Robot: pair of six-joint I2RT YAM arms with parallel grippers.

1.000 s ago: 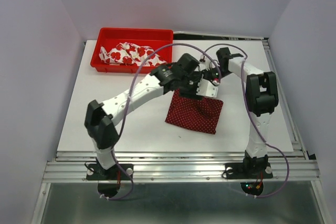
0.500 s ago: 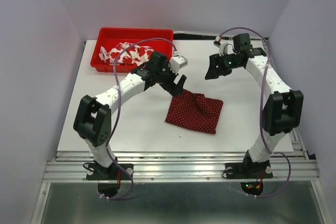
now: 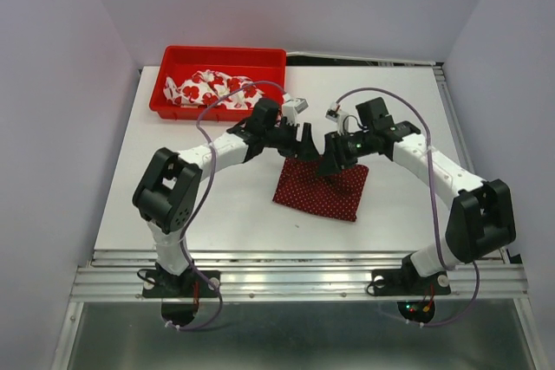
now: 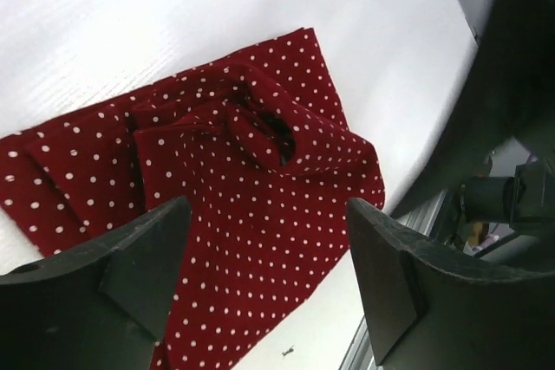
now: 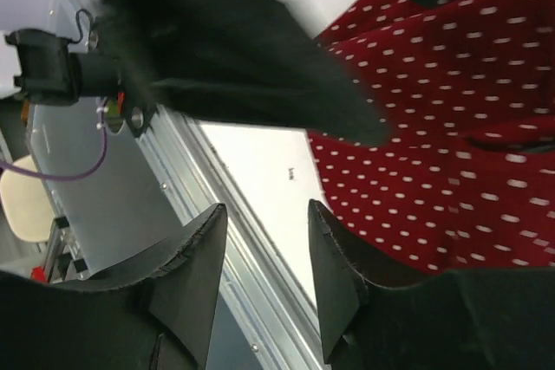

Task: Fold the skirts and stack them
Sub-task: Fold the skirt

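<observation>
Found left gripper [image 4: 264, 218] spread wide, empty, polka-dot skirt [image 4: 234, 171] beyond its fingertips. Found right gripper [image 5: 264, 231] parted (narrower gap), nothing gripped, same skirt beside one finger.

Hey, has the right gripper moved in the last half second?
Yes. The right gripper has swung toward the near-left, from over bare table beyond the polka-dot skirt to that skirt's far edge; the skirt itself has not shifted.

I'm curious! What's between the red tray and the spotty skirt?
In the top view, the left arm stretches across bare white table there.
</observation>
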